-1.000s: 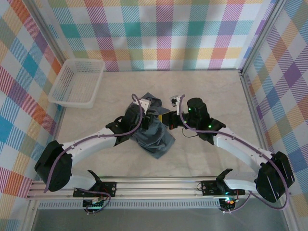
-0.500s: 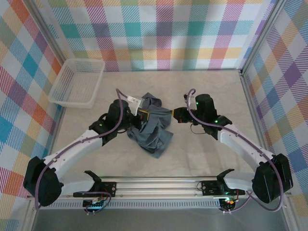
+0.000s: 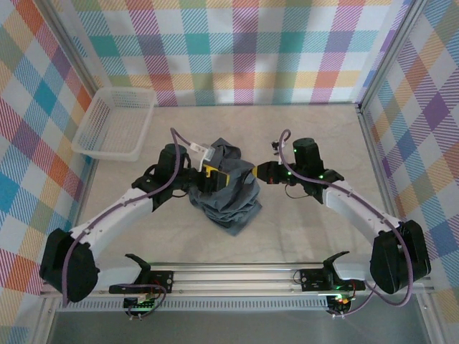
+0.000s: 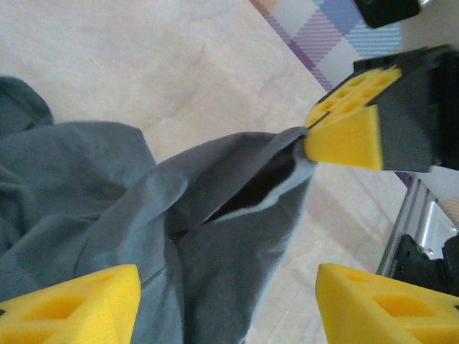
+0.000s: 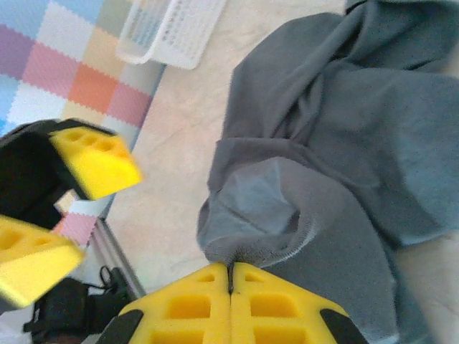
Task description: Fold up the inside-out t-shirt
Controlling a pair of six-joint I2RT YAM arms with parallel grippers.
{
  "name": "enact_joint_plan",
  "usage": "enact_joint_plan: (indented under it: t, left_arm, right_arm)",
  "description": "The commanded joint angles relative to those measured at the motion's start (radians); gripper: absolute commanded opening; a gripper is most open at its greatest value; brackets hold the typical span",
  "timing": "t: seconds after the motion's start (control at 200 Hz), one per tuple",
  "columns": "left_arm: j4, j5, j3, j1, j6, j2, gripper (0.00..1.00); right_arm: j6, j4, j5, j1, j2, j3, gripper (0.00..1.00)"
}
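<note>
The inside-out t-shirt (image 3: 226, 192) lies crumpled in a slate blue-grey heap at the table's middle, partly lifted between my two grippers. My left gripper (image 3: 212, 174) is at its left upper edge and stands open. In the left wrist view its yellow fingers (image 4: 72, 308) spread wide with shirt cloth (image 4: 208, 244) hanging between them, untouched. My right gripper (image 3: 256, 172) is at the shirt's right edge, shut on a hem. The right wrist view shows the hem (image 5: 287, 247) pinched between the shut gripper (image 5: 229, 271). The right gripper's fingers (image 4: 344, 132) hold the cloth taut in the left wrist view.
A white lattice basket (image 3: 115, 123) sits at the back left, by the plaid wall, also seen as the basket (image 5: 172, 29) in the right wrist view. A metal rail (image 3: 237, 276) runs along the near edge. Plaid walls close in the table on three sides.
The left gripper has opened wider and risen slightly. The right gripper has stayed shut on the hem, holding it up to the right.
</note>
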Motion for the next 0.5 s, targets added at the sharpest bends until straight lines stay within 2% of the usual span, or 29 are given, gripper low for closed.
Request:
enact_joint_plan:
  t: [0.0,0.085,0.32,0.37,0.425,0.495]
  left_arm:
    - [0.025,0.101,0.05,-0.003,0.002,0.1,0.66]
    - [-0.002,0.073,0.068,-0.031,0.026,0.159,0.64]
    - [-0.067,-0.324,0.107,-0.044,-0.038,0.27,0.64]
    - [-0.06,-0.349,0.115,-0.044,-0.038,0.284,0.65]
    - [-0.057,-0.328,0.13,-0.048,-0.015,0.31,0.66]
    - [-0.118,-0.388,0.178,-0.1,0.09,0.354,0.67]
  right_arm:
    - [0.017,0.044,-0.086,0.003,-0.005,0.027,0.0]
    - [0.017,0.046,-0.098,0.002,-0.008,0.029,0.0]
    - [0.034,0.106,-0.191,0.003,-0.043,0.018,0.0]
    - [0.038,0.121,-0.206,0.003,-0.055,0.015,0.0]
    - [0.043,0.13,-0.21,0.003,-0.066,0.013,0.0]
    - [0.048,0.112,-0.181,0.002,-0.073,0.021,0.0]
